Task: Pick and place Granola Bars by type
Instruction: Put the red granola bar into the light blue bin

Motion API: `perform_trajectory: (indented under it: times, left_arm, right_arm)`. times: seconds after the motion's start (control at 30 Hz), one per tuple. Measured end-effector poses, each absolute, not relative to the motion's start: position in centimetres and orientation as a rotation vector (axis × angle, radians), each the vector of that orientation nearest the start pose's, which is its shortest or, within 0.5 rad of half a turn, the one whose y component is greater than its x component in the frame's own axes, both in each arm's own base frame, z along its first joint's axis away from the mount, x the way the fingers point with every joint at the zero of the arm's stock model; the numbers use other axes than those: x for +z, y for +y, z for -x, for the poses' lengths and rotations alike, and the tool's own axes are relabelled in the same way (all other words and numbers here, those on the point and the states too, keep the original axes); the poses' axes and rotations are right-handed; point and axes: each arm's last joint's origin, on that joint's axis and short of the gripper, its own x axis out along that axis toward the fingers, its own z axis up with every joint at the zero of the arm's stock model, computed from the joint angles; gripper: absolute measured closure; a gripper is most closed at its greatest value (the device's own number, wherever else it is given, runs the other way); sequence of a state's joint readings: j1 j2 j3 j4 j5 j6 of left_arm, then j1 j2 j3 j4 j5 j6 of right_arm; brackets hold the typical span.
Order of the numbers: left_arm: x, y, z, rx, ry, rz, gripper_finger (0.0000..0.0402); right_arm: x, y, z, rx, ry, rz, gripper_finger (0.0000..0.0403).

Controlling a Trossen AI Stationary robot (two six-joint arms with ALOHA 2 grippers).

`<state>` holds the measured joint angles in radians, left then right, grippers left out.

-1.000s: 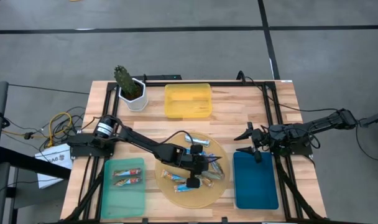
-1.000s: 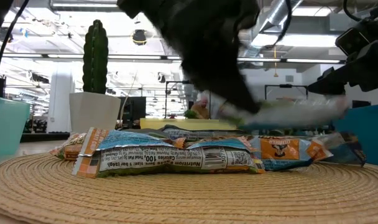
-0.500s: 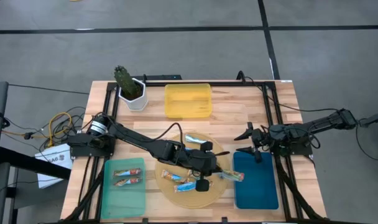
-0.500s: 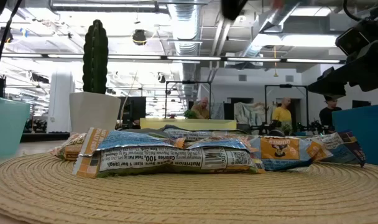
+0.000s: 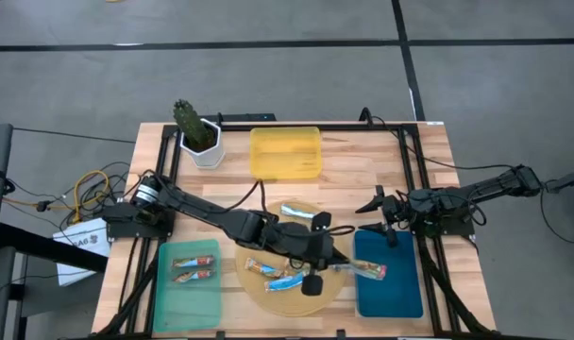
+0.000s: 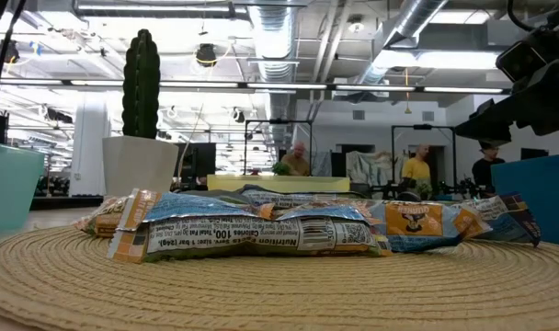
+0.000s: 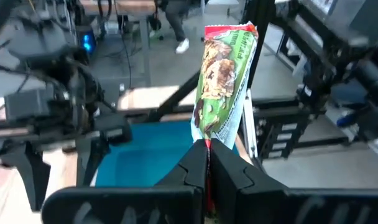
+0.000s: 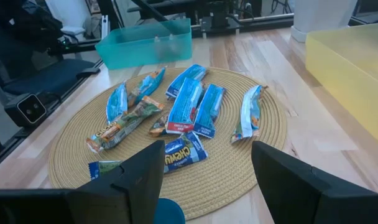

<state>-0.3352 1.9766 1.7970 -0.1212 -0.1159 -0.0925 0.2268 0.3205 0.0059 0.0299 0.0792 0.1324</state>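
My left gripper (image 5: 342, 265) reaches across the round woven mat (image 5: 268, 300) and is shut on a green-wrapped granola bar (image 5: 367, 270). The bar hangs above the left edge of the blue tray (image 5: 393, 283). Several blue-white and orange-blue granola bars (image 8: 189, 106) lie flat on the mat, also seen in the low view (image 6: 252, 230). Two more bars (image 5: 194, 263) lie in the green tray (image 5: 185, 297). My right gripper (image 5: 372, 215) waits open at the table's right, beside the blue tray's far end, holding nothing. My left gripper pinches one end of the green bar (image 7: 207, 138) between its two fingers. The fingers come nearly level from the table's left and lie along the bar. The bar juts straight out beyond the fingertips toward the right, lifted clear over the blue tray (image 7: 145, 149).
A yellow tray (image 5: 285, 153) stands at the far middle. A potted cactus (image 5: 194, 132) stands at the far left. Black frame rails (image 5: 408, 179) run along the table's sides. People show in the room behind (image 6: 413, 170).
My left gripper has risen from the woven mat with the green bar and gone toward the table's right edge, tipping up toward level. The bar, taken from among the others, now hangs clear over the blue tray's left edge.
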Motion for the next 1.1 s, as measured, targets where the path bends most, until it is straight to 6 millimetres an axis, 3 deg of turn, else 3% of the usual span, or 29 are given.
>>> perform_trajectory:
  times: [0.43,0.57,0.8,1.1]
  left_arm:
    - [32.4,-15.7,-43.6,-0.230,0.412,0.021,0.0401]
    - [32.5,-15.5,-42.3,-0.241,0.413,-0.003,0.0401]
    - [29.6,-14.1,-36.4,-0.214,0.459,0.050,0.0401]
    - [27.8,-11.0,-24.9,-0.134,0.590,0.132,0.0401]
  right_arm:
    - [14.1,2.3,-11.1,0.127,0.291,-0.088,0.0168]
    - [14.1,2.3,-11.1,0.127,0.291,-0.088,0.0168]
    - [14.1,2.3,-11.1,0.128,0.291,-0.088,0.0168]
    - [14.1,2.3,-11.1,0.128,0.290,-0.088,0.0168]
